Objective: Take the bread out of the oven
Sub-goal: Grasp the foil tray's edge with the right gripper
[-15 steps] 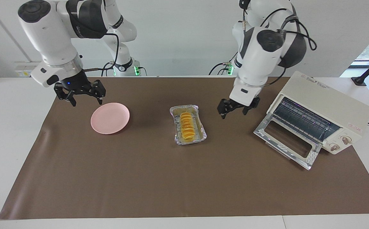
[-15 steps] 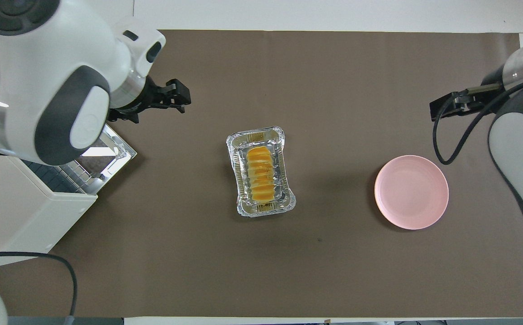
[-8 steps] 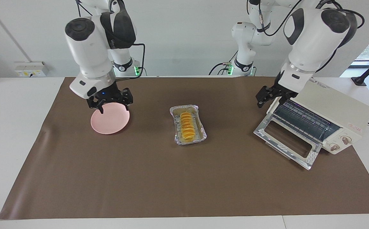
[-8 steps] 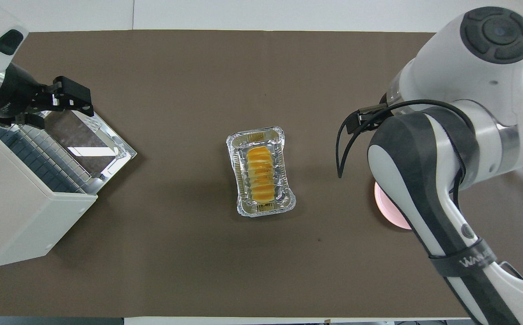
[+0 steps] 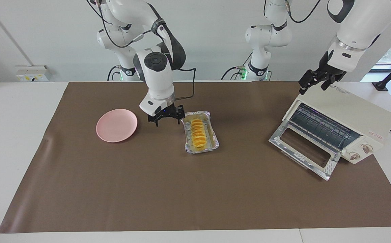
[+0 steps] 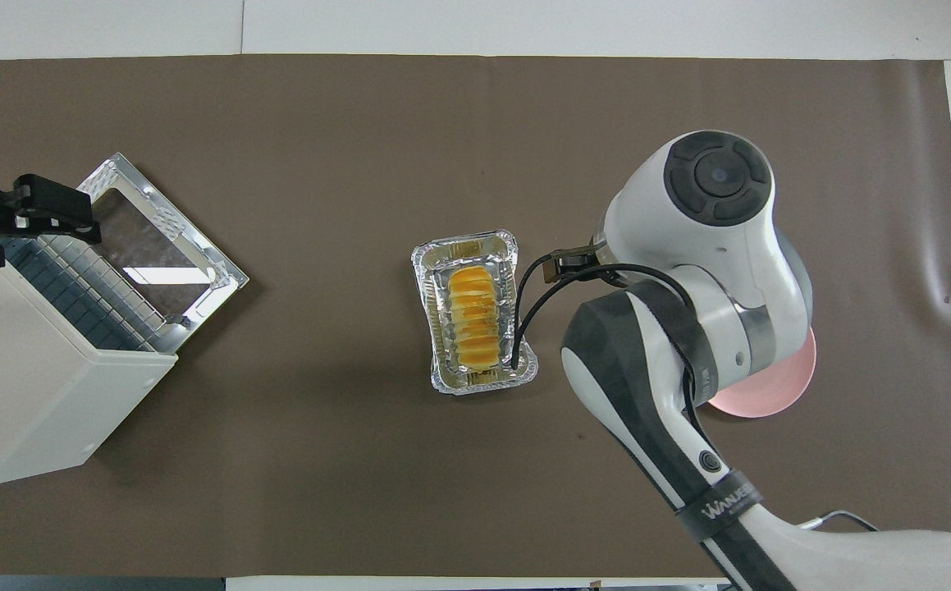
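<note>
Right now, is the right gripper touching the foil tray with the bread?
Cannot tell. In the facing view the right gripper hangs open right beside the foil tray, showing no clear gap or contact.

Bright, even light from overhead fills both views, leaving only soft, faint shadows on the brown mat (image 5: 195,189) beside the foil tray (image 5: 215,144). Glare flashes off the oven (image 6: 40,394) door's glass and metal frame. Both views are sharp throughout.

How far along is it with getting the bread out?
Done: the oven door hangs open, its rack bare, and the bread lies in the foil tray mid-table. In hand: the open right gripper hangs beside the tray; the open left gripper waits over the oven. Left: possibly moving bread onto the pink plate.
</note>
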Motion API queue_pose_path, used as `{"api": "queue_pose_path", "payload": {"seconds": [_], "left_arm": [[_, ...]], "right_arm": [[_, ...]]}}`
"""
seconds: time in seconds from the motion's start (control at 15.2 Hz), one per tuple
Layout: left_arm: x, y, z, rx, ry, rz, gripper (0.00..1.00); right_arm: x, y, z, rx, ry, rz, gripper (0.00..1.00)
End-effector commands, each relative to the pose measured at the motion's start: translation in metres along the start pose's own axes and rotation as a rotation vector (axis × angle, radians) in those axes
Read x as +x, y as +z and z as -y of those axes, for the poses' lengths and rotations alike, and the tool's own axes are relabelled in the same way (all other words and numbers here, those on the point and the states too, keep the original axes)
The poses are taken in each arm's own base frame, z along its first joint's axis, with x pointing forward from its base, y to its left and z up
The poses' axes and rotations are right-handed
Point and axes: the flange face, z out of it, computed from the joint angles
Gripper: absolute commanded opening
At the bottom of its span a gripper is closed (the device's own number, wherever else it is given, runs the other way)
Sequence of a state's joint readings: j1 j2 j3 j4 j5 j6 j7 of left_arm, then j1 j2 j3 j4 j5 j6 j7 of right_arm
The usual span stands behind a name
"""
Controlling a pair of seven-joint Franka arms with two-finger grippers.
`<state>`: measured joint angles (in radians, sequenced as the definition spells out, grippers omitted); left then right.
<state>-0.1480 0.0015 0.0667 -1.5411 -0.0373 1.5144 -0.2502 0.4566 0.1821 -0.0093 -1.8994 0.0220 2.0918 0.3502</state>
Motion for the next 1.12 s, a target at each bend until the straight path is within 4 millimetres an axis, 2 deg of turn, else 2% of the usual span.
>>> {"api": "queue_pose_path", "payload": {"seconds": [0.0,0.13,0.26,0.39,0.66,0.85,1.05], "left_arm": [[-0.008,0.004,-0.004,0.013,0.027,0.004,1.0],[-0.007,0.01,-0.007,0.02,0.089,0.016,1.0],[-0.005,0.011,-0.006,0.02,0.143,0.02,1.0],[0.0,0.015,-0.008,0.025,0.144,0.034,1.0],[-0.01,0.018,-0.034,0.045,0.19,0.06,1.0],[-0.014,0.024,-0.033,0.048,0.19,0.07,1.0],[-0.01,0.022,-0.025,0.041,0.178,0.051,1.0]], "right_arm": [[-0.014,0.008,-0.003,0.015,0.012,-0.008,1.0],[-0.022,0.026,0.02,0.008,-0.011,0.009,1.0],[-0.019,0.041,0.032,0.018,0.013,-0.016,1.0],[-0.017,0.053,0.034,0.015,0.013,-0.01,1.0],[-0.018,0.067,0.044,0.016,0.022,-0.014,1.0],[-0.014,0.076,0.046,0.025,0.046,-0.033,1.0],[-0.014,0.081,0.046,0.021,0.046,-0.026,1.0]]}}
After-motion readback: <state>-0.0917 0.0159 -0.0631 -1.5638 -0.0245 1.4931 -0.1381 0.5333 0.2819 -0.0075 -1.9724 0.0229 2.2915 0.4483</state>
